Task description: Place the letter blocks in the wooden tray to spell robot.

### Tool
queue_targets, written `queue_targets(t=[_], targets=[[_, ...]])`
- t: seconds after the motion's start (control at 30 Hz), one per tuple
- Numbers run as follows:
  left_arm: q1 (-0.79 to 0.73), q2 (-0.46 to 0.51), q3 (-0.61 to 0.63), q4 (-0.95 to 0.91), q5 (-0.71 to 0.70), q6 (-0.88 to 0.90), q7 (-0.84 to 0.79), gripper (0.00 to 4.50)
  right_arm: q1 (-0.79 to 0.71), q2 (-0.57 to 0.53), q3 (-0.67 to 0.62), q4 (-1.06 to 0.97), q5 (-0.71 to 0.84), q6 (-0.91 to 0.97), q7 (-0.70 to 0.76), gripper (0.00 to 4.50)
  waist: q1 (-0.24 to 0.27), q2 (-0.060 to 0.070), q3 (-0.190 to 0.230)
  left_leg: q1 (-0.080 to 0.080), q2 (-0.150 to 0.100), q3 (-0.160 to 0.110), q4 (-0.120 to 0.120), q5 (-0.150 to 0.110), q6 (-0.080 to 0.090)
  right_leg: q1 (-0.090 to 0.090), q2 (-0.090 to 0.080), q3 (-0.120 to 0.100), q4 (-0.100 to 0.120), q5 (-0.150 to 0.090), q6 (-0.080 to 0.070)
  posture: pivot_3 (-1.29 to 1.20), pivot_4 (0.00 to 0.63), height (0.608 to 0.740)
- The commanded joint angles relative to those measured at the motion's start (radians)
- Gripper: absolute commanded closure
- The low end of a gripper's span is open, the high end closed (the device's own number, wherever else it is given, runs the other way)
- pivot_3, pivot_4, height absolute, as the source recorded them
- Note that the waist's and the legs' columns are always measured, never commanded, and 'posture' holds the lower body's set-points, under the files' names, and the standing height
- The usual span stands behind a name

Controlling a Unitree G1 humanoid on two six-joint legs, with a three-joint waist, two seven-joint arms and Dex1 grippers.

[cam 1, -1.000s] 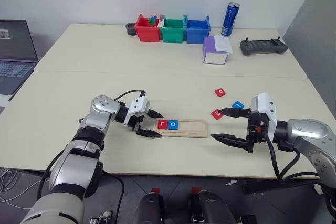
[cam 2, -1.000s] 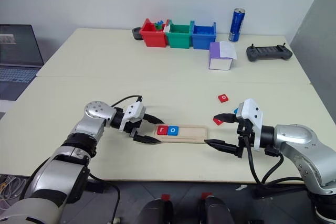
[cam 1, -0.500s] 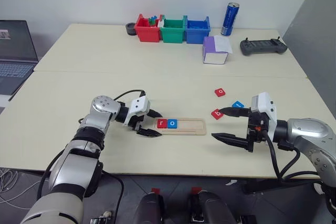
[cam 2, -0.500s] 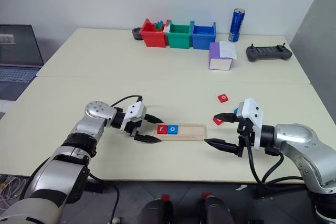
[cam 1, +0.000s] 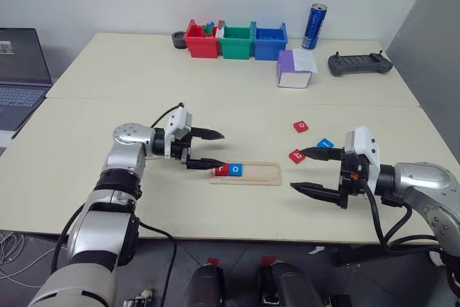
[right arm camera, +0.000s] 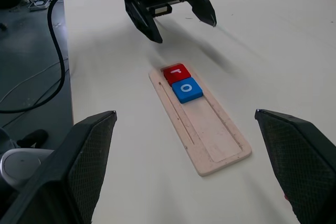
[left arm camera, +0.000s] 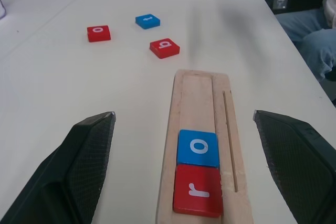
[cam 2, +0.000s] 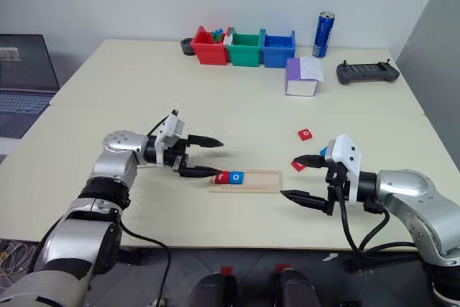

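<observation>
Left wrist view: red "r" block [left arm camera: 199, 196] and blue "o" block [left arm camera: 197, 148] sit side by side in wooden tray [left arm camera: 202, 90] | farther off on table [cam 1: 108, 113]: red "b" block [left arm camera: 164, 48], blue "t" block [left arm camera: 147, 21], red "o" block [left arm camera: 98, 33] | left gripper [cam 1: 210, 149] spread wide, empty, above tray's end | right gripper [cam 1: 305, 170] spread wide, empty, beside tray.

Left gripper lifts off the tray end

The left gripper [cam 1: 207, 150], jaws apart and empty, has risen from the table beside the wooden tray [cam 1: 257, 175] and now hangs above its left end.
</observation>
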Motion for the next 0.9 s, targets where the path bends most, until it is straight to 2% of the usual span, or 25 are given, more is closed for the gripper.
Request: queue_targets(t=[0.03, 0.2, 0.37, 0.47, 0.63, 0.77, 0.9], targets=[[0.016, 0.044, -0.01, -0.085, -0.068, 0.06, -0.009, 0.05, -0.004, -0.012, -0.03, -0.022, 0.024, -0.007, 0.007, 0.0, -0.001, 0.0, 0.0, 0.0, 0.0, 0.0, 0.0, 0.0, 0.0, 0.0, 0.0, 0.0, 0.0, 0.0, 0.0, 0.0, 0.15, 0.74], [0.081, 0.114, -0.04, -0.191, -0.176, 0.12, -0.009, 0.05, -0.008, -0.012, -0.028, -0.018, 0.025, -0.007, 0.006, 0.0, -0.005, 0.0, 0.0, 0.001, 0.0, 0.0, 0.0, 0.0, 0.0, 0.001, 0.0, 0.001, 0.0, 0.0, 0.0, 0.0, 0.15, 0.74], [0.175, 0.171, -0.003, -0.274, -0.236, 0.135, -0.009, 0.05, -0.008, -0.015, -0.03, -0.014, 0.026, -0.008, 0.007, 0.0, -0.004, 0.0, 0.0, 0.002, 0.0, 0.0, 0.0, 0.0, 0.0, 0.001, 0.0, 0.001, 0.0, 0.0, 0.0, 0.0, 0.15, 0.74], [0.214, 0.188, 0.051, -0.319, -0.265, 0.165, -0.009, 0.05, -0.005, -0.017, -0.032, -0.011, 0.025, -0.007, 0.006, 0.0, -0.003, 0.0, 0.0, 0.002, 0.0, 0.0, 0.0, 0.0, 0.0, 0.001, 0.0, 0.001, 0.0, 0.0, 0.0, 0.0, 0.15, 0.74], [0.366, 0.33, 0.162, -0.52, -0.388, 0.351, -0.009, 0.05, 0.054, -0.057, -0.101, -0.008, 0.034, -0.01, 0.03, 0.0, -0.007, 0.0, 0.0, 0.002, 0.0, 0.001, -0.001, 0.0, 0.001, 0.001, 0.0, 0.001, 0.0, 0.0, 0.0, 0.0, 0.15, 0.74], [0.463, 0.372, 0.2, -0.583, -0.419, 0.378, -0.009, 0.05, 0.098, -0.092, -0.144, 0.06, -0.006, -0.053, 0.053, 0.0, -0.003, 0.0, 0.0, 0.003, 0.0, 0.0, -0.002, -0.002, 0.003, 0.002, 0.0, 0.001, -0.001, 0.0, 0.0, 0.0, 0.15, 0.74], [0.504, 0.39, 0.215, -0.614, -0.43, 0.385, -0.009, 0.05, 0.03, -0.07, -0.141, 0.197, -0.074, -0.101, -0.004, 0.0, 0.0, 0.0, 0.0, 0.004, 0.0, 0.0, 0.0, -0.002, 0.004, 0.004, -0.001, 0.0, -0.001, 0.0, 0.001, 0.0, 0.15, 0.74]])
